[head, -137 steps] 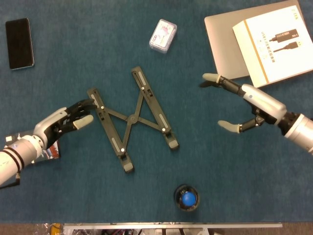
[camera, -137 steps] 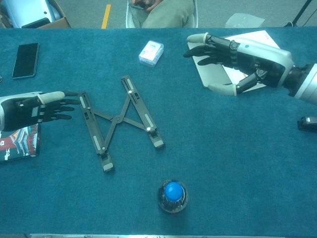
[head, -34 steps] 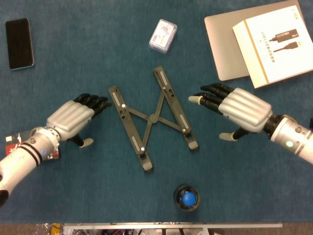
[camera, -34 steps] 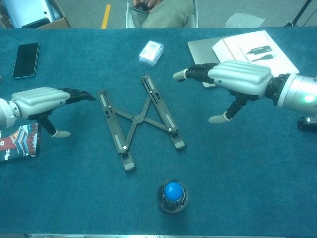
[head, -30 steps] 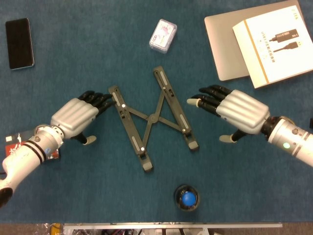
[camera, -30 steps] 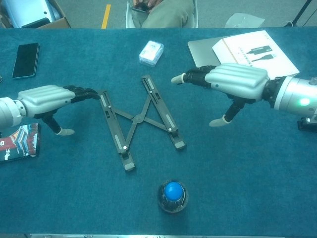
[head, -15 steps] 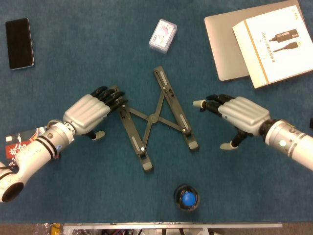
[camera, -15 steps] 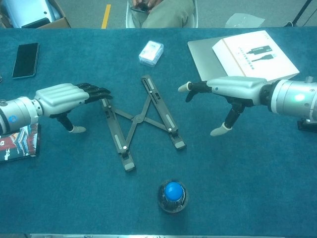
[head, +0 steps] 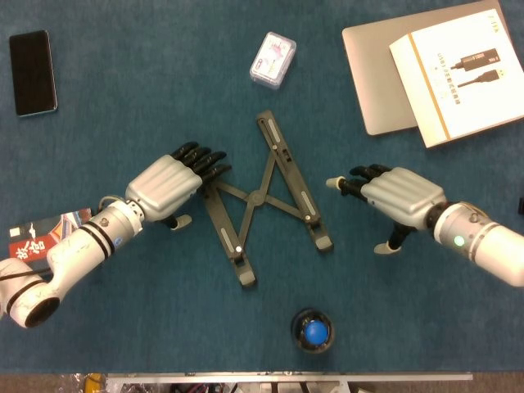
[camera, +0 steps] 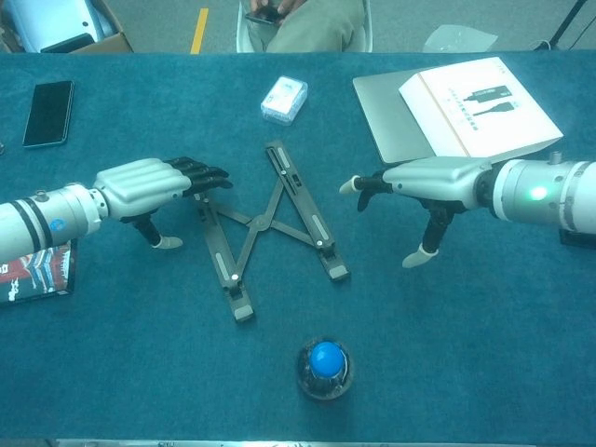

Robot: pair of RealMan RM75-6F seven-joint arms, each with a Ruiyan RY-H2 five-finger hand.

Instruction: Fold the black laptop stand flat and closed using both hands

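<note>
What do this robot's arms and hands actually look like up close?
Each hand, left and right, has a ribbed silver-grey back, black fingers and a pale beige thumb tip. The forearms are white-grey cylinders; the left one carries dark bands, while a small green light glows on the right one.

Left hand (camera: 154, 186) seemingly on stand (camera: 270, 219)

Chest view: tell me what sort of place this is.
Probably a lab or office test bench: a table under blue cloth with a laptop, a phone, and a seated person at its far edge.
</note>
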